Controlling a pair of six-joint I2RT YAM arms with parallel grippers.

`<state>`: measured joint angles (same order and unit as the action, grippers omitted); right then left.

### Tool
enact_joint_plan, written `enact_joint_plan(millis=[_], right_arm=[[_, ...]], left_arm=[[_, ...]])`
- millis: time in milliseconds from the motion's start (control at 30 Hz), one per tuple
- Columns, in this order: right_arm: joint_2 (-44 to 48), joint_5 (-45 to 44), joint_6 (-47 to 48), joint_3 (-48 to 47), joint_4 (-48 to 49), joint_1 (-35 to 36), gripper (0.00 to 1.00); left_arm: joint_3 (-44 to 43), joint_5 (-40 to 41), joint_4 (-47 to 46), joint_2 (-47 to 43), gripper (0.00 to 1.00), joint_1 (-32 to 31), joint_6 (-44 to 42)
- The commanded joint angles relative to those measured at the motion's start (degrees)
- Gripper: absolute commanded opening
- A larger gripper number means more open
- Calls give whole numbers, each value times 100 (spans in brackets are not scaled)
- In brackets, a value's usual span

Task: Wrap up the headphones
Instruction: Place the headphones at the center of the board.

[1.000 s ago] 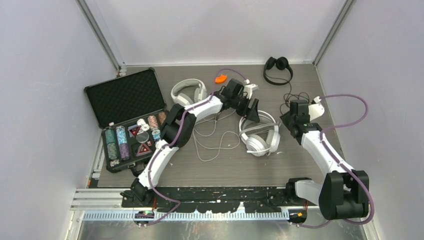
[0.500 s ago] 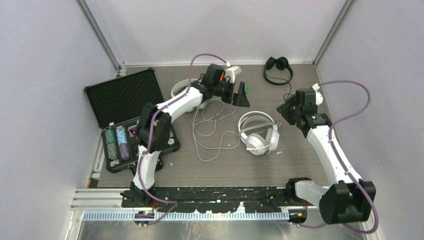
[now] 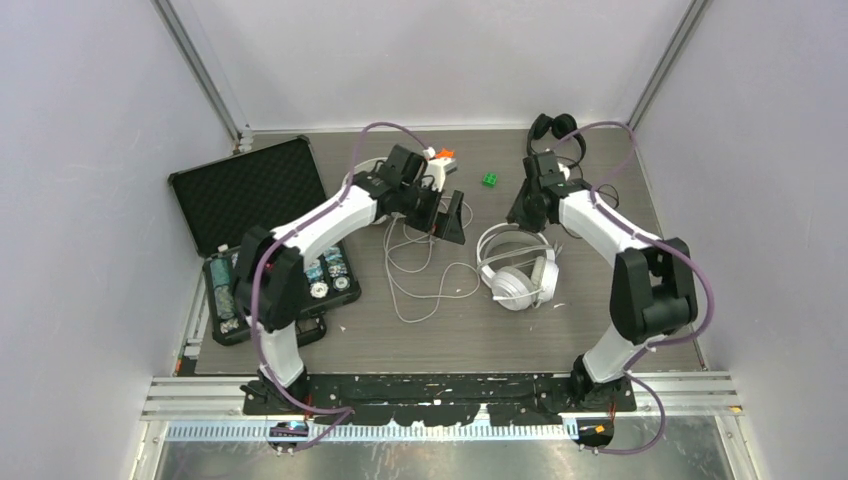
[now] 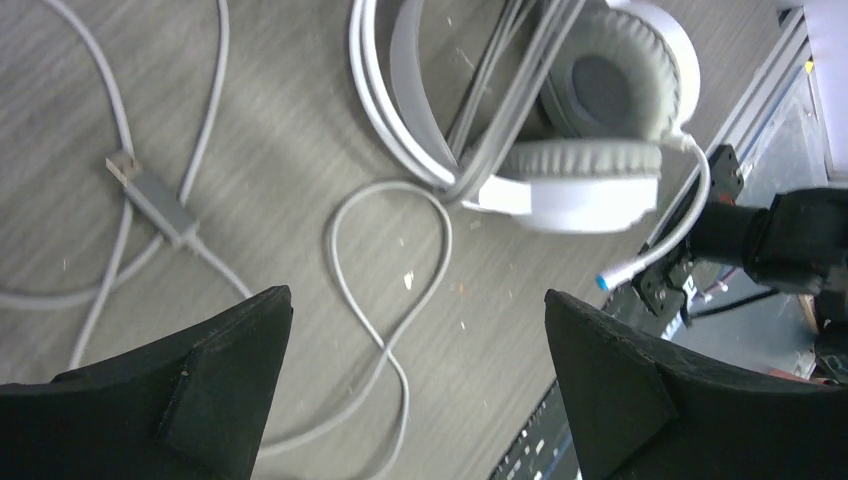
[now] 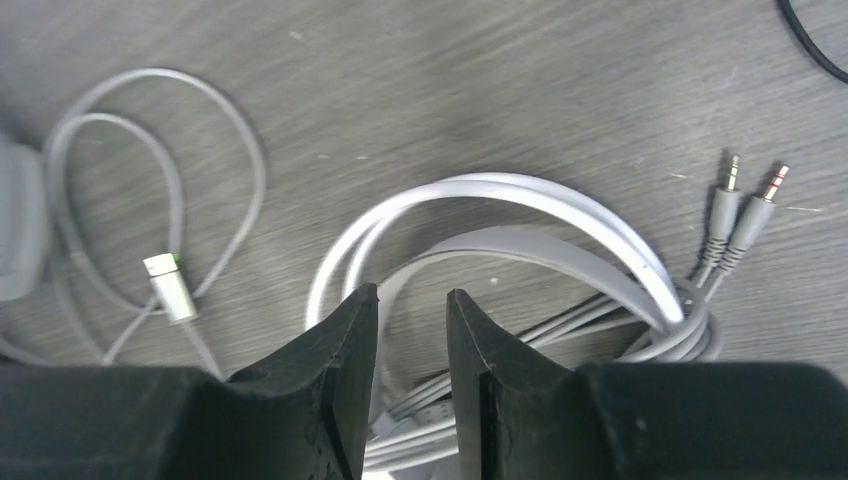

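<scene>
Left gripper gapes empty, right gripper barely parted over light headphones, probably best grasped by the stiff headband.

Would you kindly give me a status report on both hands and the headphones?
Left hand wide open over loose white cable. Right hand narrowly open, empty, over white headset. Nothing blocking either.

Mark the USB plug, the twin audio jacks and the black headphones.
USB plug [image 4: 160,205], left wrist view, grey housing.
twin audio jacks [image 5: 751,222], right wrist view, one sleeve.
black headphones [image 3: 541,125], top view, an earcup.
</scene>
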<state>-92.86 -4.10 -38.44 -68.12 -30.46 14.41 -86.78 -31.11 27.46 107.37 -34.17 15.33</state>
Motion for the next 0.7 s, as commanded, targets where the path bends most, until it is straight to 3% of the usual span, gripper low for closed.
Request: enact_joint_plan(millis=[0, 233, 433, 667], right_arm=[[-274, -637, 241, -73, -278, -22, 36], [104, -1451, 205, 499, -354, -58, 31], [435, -2119, 42, 986, -429, -125, 30], [1305, -2615, -117, 1484, -430, -165, 32]], left_arm=[[84, 319, 1074, -1006, 100, -67, -429], [416, 621, 1864, -2129, 100, -117, -795], [1155, 782, 1574, -2711, 100, -117, -769], [1435, 2176, 1693, -2642, 100, -119, -916]])
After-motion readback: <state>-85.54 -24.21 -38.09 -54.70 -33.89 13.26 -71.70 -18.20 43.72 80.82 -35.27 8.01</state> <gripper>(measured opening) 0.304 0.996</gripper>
